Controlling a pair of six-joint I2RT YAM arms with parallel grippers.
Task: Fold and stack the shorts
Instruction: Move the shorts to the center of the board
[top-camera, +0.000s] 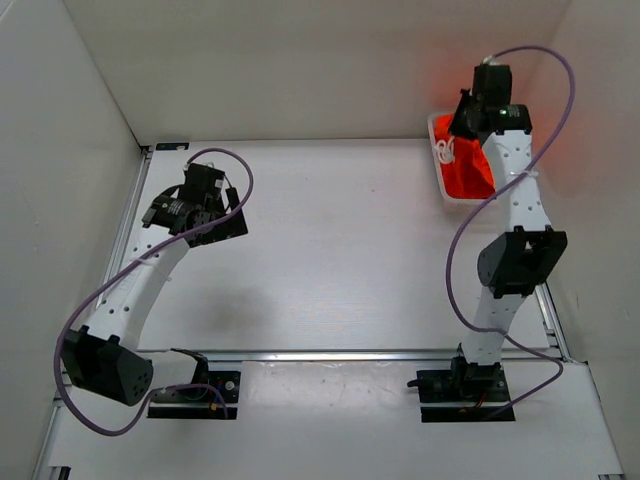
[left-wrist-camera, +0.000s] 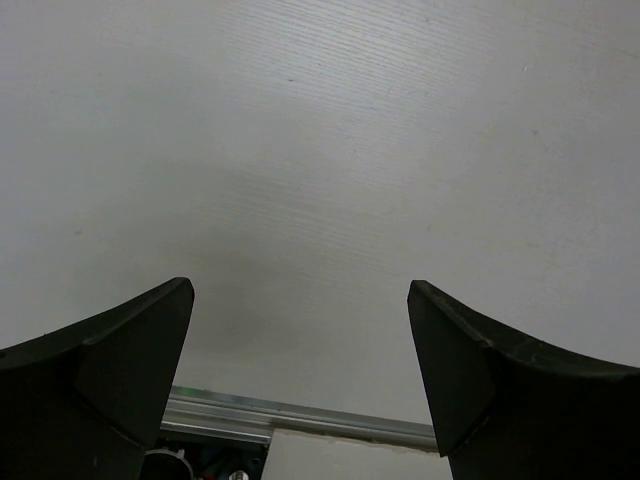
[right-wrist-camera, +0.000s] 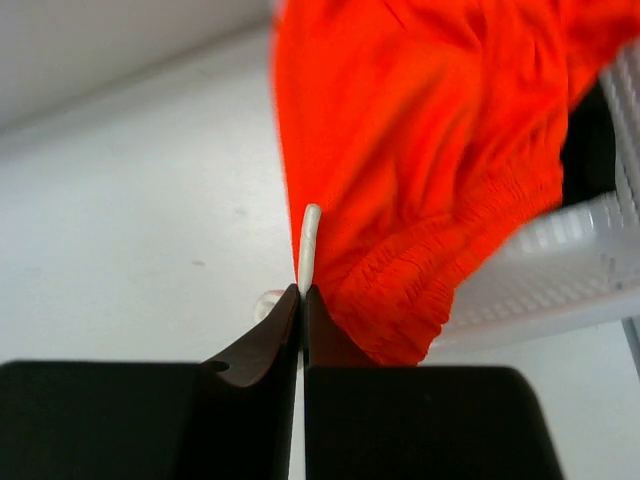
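From above, you see the shorts (top-camera: 472, 170) bunched in a white basket (top-camera: 437, 125) at the far right corner of the table (top-camera: 330, 250). The heap's long axis runs with the basket, from far to near and slanting slightly rightward as it comes toward the bases. A bit of white cord (top-camera: 447, 151) shows at its far left edge. Your right arm (top-camera: 515, 200) reaches out over the basket and covers part of the fabric, while your left arm (top-camera: 140, 290) is bent over the left side of the table, well apart from the shorts. In the left wrist view, the left gripper (left-wrist-camera: 300, 288) has its fingers spread wide with nothing between them. Only the pale tabletop lies beyond, and a metal rail (left-wrist-camera: 300, 415) crosses the bottom edge. In the right wrist view, the right gripper (right-wrist-camera: 303, 292) has its jaws pressed together on the cord, which rises straight up out of the fingertips just beside the fabric. The gathered waistband (right-wrist-camera: 440, 270) faces you here, running from beside the fingertips up toward the right. The rest of the cloth spreads away above it. The basket's mesh rim sits on the right, beneath and behind the fabric.
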